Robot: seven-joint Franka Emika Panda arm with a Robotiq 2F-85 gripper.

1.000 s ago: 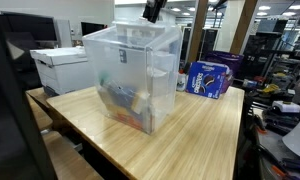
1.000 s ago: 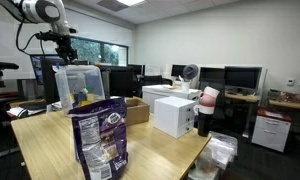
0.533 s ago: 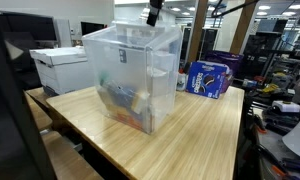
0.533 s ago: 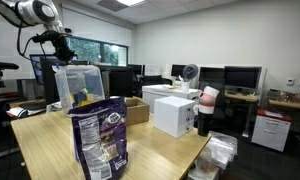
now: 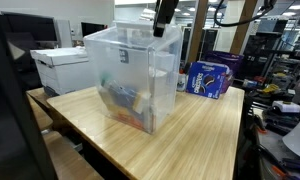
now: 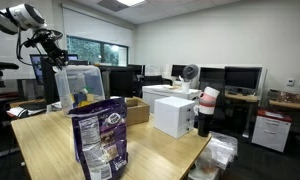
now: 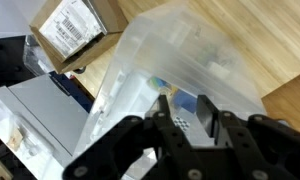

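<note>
hand [image 5: 161, 27] hangs just above the clear plastic bin [image 5: 140, 55] on the worktop [image 5: 205, 135], fingers slightly apart, nothing between them; packets [image 5: 130, 102] sit in the bin bottom, I'd say none out yet

A pale, streaked wood grain is being shown by the table [image 5: 205, 140]. Near its far edge, the bin [image 5: 135, 70] is being seen as clear and frosted, with blue, yellow and white showing through. The gripper [image 5: 159, 32] is being rendered black. The bag [image 5: 208, 78] at the far corner is being displayed in purple with white print, and the box [image 5: 62, 68] in plain white.
</note>
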